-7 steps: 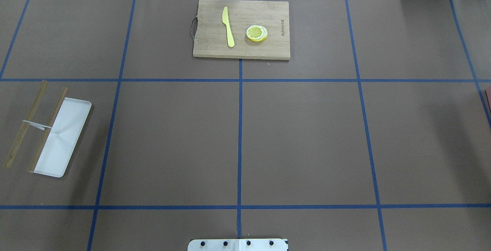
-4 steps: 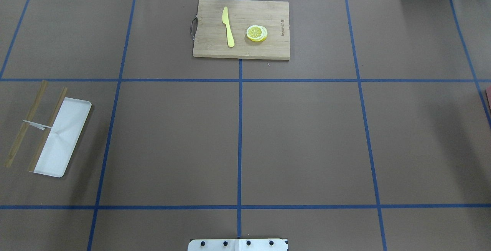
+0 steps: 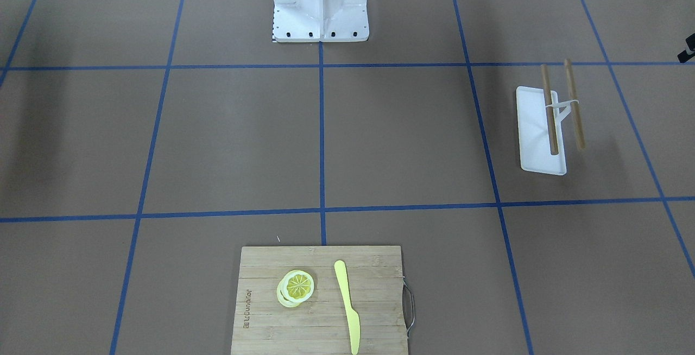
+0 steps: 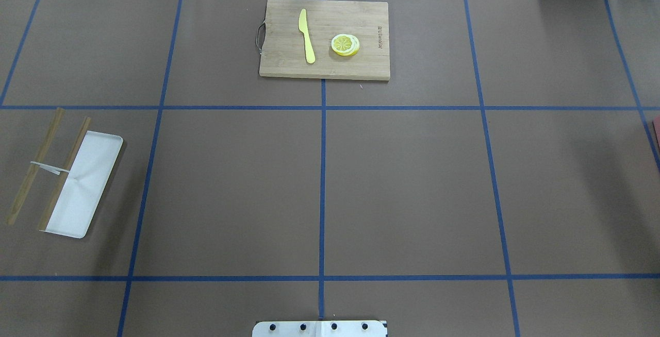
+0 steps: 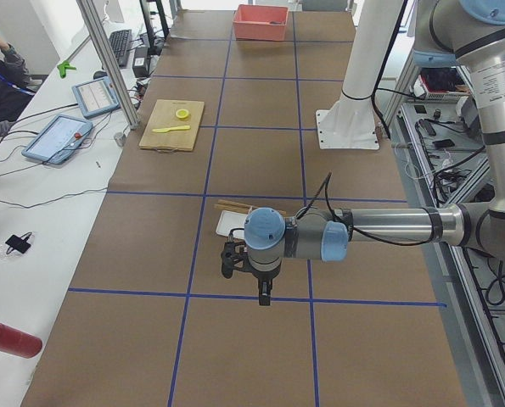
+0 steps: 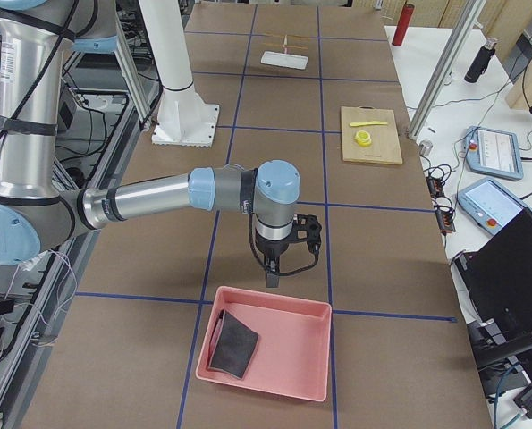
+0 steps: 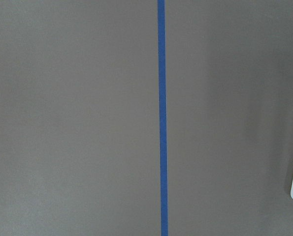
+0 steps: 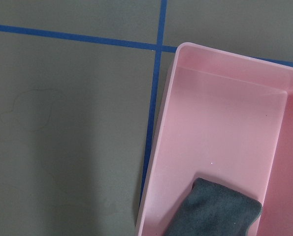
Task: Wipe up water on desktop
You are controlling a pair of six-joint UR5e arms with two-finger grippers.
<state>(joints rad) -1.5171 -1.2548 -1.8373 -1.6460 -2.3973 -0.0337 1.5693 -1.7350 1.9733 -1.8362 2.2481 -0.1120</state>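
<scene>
The desktop (image 4: 412,187) is a flat brown surface crossed by blue tape lines. No puddle shows on it; the right wrist view holds only a faint curved outline (image 8: 30,105) on the brown surface. A dark grey cloth (image 6: 232,344) lies in a pink bin (image 6: 312,308) at the table's right end. My right gripper (image 6: 270,273) hangs just above the bin's near-robot rim; I cannot tell whether it is open or shut. My left gripper (image 5: 263,295) hangs low over a blue line beside a white tray (image 5: 232,223); I cannot tell its state.
A bamboo cutting board (image 4: 325,38) with a yellow knife (image 4: 307,35) and lemon slices (image 4: 345,45) lies at the far middle. The white tray (image 4: 85,182) with two wooden sticks (image 4: 33,167) lies at the left. The robot's base plate (image 4: 319,328) is at the near edge.
</scene>
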